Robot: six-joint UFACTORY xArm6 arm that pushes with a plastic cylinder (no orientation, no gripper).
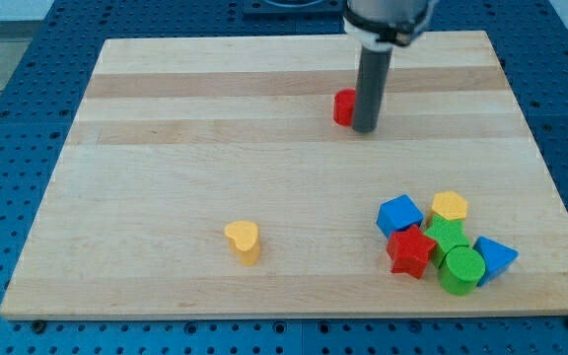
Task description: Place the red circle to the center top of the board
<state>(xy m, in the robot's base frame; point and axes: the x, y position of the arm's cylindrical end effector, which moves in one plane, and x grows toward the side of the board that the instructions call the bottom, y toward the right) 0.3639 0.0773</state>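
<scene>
The red circle block [343, 106] lies on the wooden board [166, 148] a little right of centre, in the upper part. The dark rod comes down from the view's top, and my tip [365, 128] rests on the board right against the red circle's right side, hiding part of it.
A yellow heart [244, 240] lies alone at the lower middle. A cluster sits at the lower right: a blue block [399, 214], a yellow block [450, 206], a red star [410, 251], a green block [449, 236], a green cylinder [461, 269], a blue triangle [494, 258].
</scene>
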